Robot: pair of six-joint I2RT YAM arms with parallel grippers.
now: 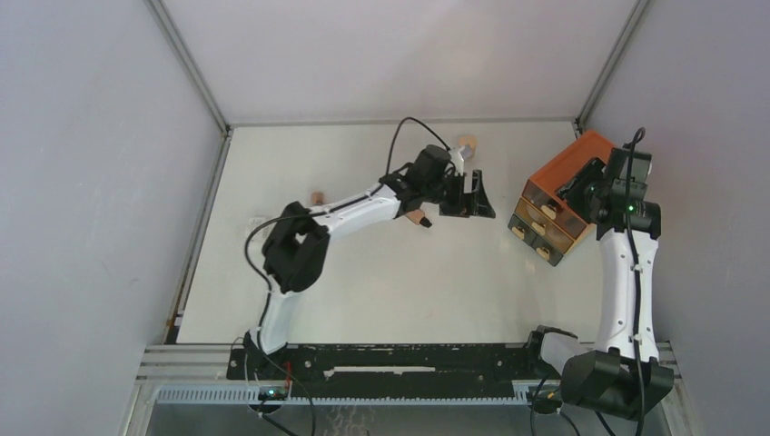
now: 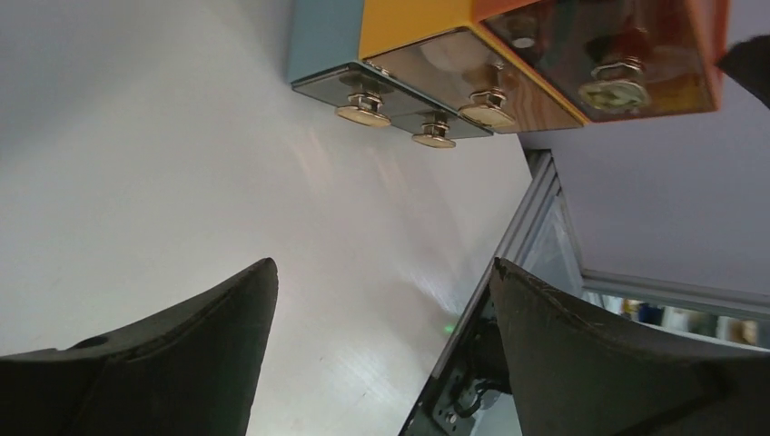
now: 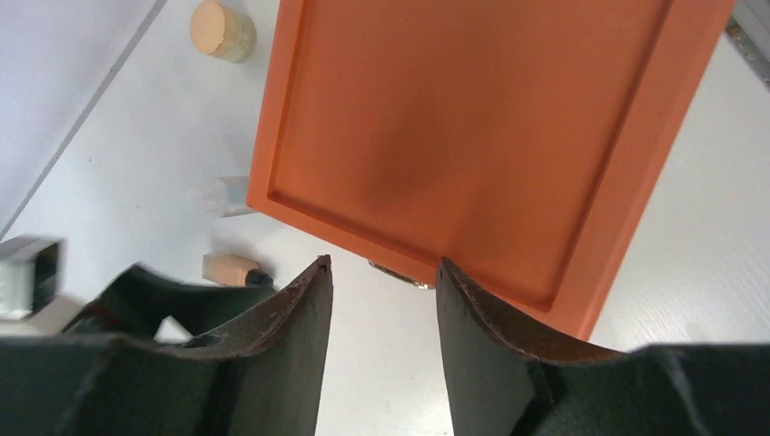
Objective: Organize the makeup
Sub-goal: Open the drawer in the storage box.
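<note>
Step in hand, prob.: open a drawer of the orange-topped drawer box [image 1: 565, 165] so the makeup can go in; all of it looks left to do.

How to do it well, L to R:
- L tool [image 2: 383, 268] needs to go to the box front and take one of the brass knobs [image 2: 363, 113] to pull a drawer out.
- R tool [image 3: 383, 262] needs to stay at the box top and steady it. L tool should close squarely, then pull straight along the drawer's run. A skewed pull could drag or tip the box, if nothing braces it.

Makeup, L to R on the worktop [image 1: 363, 291], all loose and outside the box:
- small peach item [image 1: 316, 196] beside the L forearm
- peach bottle w/ black cap [image 1: 419, 219] just beside the L tool
- round tan disc [image 1: 467, 143] near the back edge

Tools:
- L tool: fingers spread wide, nothing between them, touching nothing. It faces the drawer fronts, which look flush, so prob. closed.
- R tool: fingers at a middling gap, empty, above the lid's front edge. The knob shows beyond the gap, not gripped. Contact w/ the lid: can't tell.
</note>
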